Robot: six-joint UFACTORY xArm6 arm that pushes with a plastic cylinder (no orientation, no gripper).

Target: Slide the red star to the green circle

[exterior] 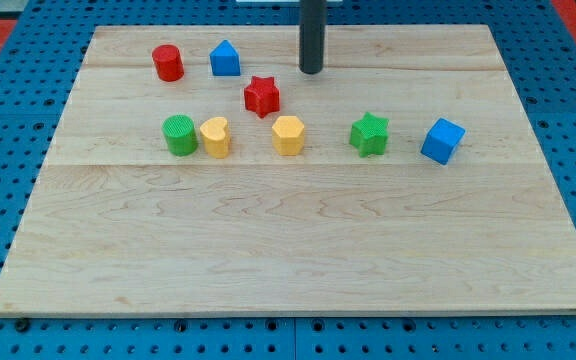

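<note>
The red star (261,95) lies on the wooden board (298,240) in the upper middle. The green circle (179,135) stands lower left of it, touching or nearly touching a yellow heart-like block (215,137) on its right. My tip (311,71) is at the end of the dark rod, up and to the right of the red star, apart from it by about a block's width.
A red cylinder (168,62) and a blue house-shaped block (225,58) sit at the upper left. A yellow hexagon (288,135), a green star (369,134) and a blue cube (442,140) stand in a row to the right.
</note>
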